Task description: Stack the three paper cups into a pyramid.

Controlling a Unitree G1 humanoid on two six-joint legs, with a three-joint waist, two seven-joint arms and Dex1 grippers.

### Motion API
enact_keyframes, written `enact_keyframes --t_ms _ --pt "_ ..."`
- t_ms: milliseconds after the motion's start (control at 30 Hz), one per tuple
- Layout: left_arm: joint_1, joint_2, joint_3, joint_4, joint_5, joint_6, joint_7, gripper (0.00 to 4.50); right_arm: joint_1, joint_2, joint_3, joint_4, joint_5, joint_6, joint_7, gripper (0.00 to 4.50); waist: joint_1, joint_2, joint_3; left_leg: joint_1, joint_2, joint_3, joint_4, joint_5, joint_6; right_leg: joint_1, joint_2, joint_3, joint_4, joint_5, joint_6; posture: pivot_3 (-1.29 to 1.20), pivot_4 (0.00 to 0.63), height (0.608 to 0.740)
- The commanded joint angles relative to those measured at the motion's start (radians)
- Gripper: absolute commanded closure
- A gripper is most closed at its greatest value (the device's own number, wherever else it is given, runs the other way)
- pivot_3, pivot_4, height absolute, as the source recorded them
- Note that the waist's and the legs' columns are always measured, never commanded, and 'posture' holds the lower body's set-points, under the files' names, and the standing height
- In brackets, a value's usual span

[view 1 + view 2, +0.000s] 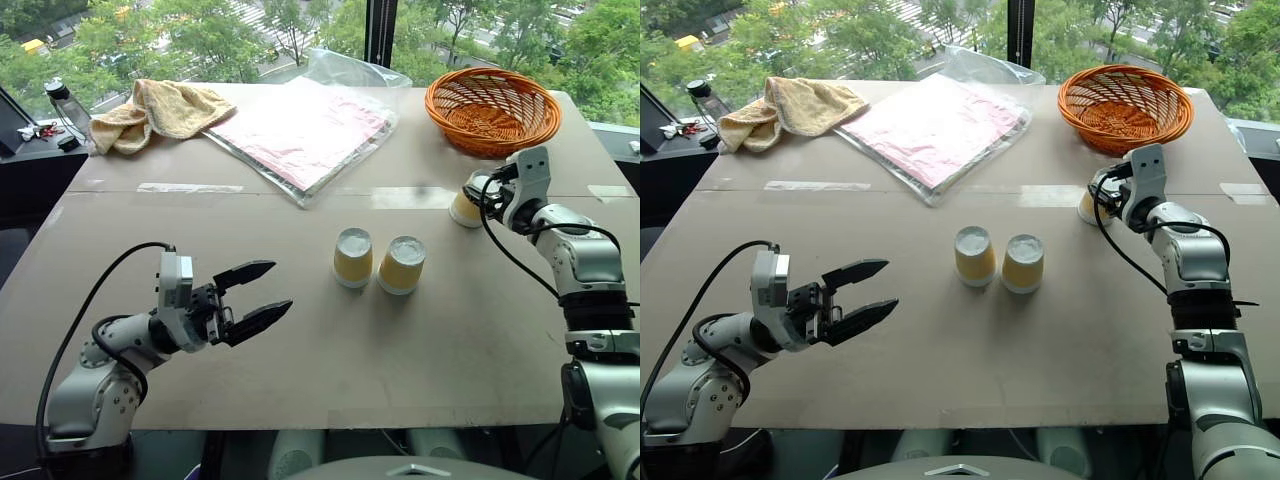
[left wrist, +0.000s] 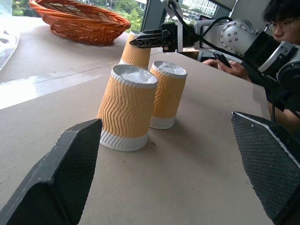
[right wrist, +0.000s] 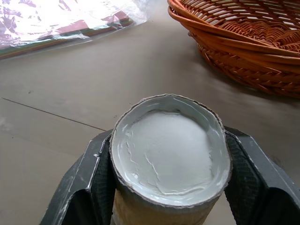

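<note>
Right gripper [image 3: 169, 187] clamped around third paper cup [image 3: 168, 154], left gripper [image 1: 262, 293] spread wide, two cups [image 1: 353, 257] [image 1: 402, 264] upside down, beige tabletop [image 1: 300, 360], orange basket [image 1: 492, 110], windows onto trees [image 1: 200, 35].

Paper cups [image 2: 127, 108]: ribbed, wavy yellow-tan paper walls, matt; white paper bases, slightly wrinkled.
Basket [image 1: 492, 110]: orange woven wicker, rough open weave.
Table [image 1: 300, 340]: matt grey-brown board, smooth.
Towel [image 1: 160, 110]: yellow terry cloth, soft and crumpled.
Plastic sleeve [image 1: 305, 130]: clear glossy film over pink sheets.
Gripper fingers [image 2: 267, 164]: black plastic, finely textured pads.
Right arm [image 1: 585, 265]: silver-grey housing, smooth, with a dull sheen.
</note>
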Motion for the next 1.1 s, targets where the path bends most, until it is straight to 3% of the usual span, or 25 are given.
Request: enact_keyframes --t_ms 33,133,267,400,667,900,933,1000,1100 --pt "-0.007 -0.007 0.011 -0.025 -0.011 -0.015 0.007 0.0 -0.019 -0.01 -0.051 -0.105 0.057 -0.025 0.057 2.21 0.0 0.001 0.0 0.0 0.0 0.0 0.0 0.0 0.0 0.0 0.0 0.0 0.0 0.0 0.0 0.0 0.15 0.74" --pt "-0.011 -0.022 0.016 -0.011 0.021 -0.05 0.03 0.0 -0.032 -0.018 -0.049 -0.232 0.125 0.017 0.125 2.21 -0.003 0.001 0.001 0.0 0.0 0.0 0.0 0.0 0.0 0.0 0.0 0.0 0.0 0.0 0.0 0.0 0.15 0.74" --pt "-0.015 -0.057 0.038 0.04 0.074 -0.14 0.058 0.0 -0.087 -0.032 -0.024 -0.504 0.336 0.245 0.196 2.21 -0.004 0.003 0.002 0.0 0.0 0.0 0.0 0.0 0.0 0.0 0.0 0.0 0.001 0.0 0.0 0.0 0.15 0.74" --pt "0.007 -0.021 0.086 0.054 -0.048 -0.1 -0.078 0.0 -0.105 -0.094 0.093 -0.696 0.4 0.425 0.222 2.21 -0.002 0.001 0.0 0.0 0.0 -0.002 0.0 0.0 0.0 0.0 0.0 -0.001 0.002 0.0 0.0 0.0 0.15 0.74" --pt "-0.02 0.062 0.188 0.243 -0.087 -0.087 -0.219 0.0 -0.089 -0.114 0.209 -0.782 0.375 0.476 0.207 2.21 0.002 0.0 0.0 0.0 0.0 -0.002 0.001 0.0 0.0 0.0 0.0 -0.001 0.002 0.0 0.0 0.0 0.15 0.74" --pt "-0.007 0.039 0.182 0.22 -0.078 -0.081 -0.212 0.0 -0.058 -0.131 0.255 -0.777 0.332 0.469 0.212 2.21 0.001 0.0 0.0 0.0 0.0 -0.002 0.001 0.0 0.0 -0.001 0.0 -0.001 0.002 0.0 0.0 0.0 0.15 0.74" --pt "-0.001 0.033 0.176 0.204 -0.08 -0.079 -0.209 0.0 -0.048 -0.141 0.265 -0.776 0.321 0.464 0.222 1.16 0.001 0.0 0.0 0.0 0.0 -0.002 0.001 0.0 0.0 -0.001 0.0 -0.001 0.002 0.0 0.0 0.0 0.15 0.74" --pt "0.006 0.023 0.169 0.181 -0.083 -0.074 -0.202 0.0 -0.039 -0.148 0.266 -0.776 0.306 0.448 0.226 0.2 0.001 0.0 0.0 0.0 0.0 -0.001 0.001 0.0 0.0 -0.001 0.0 -0.001 0.002 0.0 0.0 0.0 0.15 0.74" --pt "0.009 0.015 0.164 0.16 -0.082 -0.068 -0.193 0.0 -0.045 -0.137 0.22 -0.792 0.315 0.435 0.215 0.03 0.001 0.0 0.0 0.0 0.0 -0.002 0.001 0.0 0.0 -0.001 0.0 -0.001 0.002 0.0 0.0 0.0 0.15 0.74"
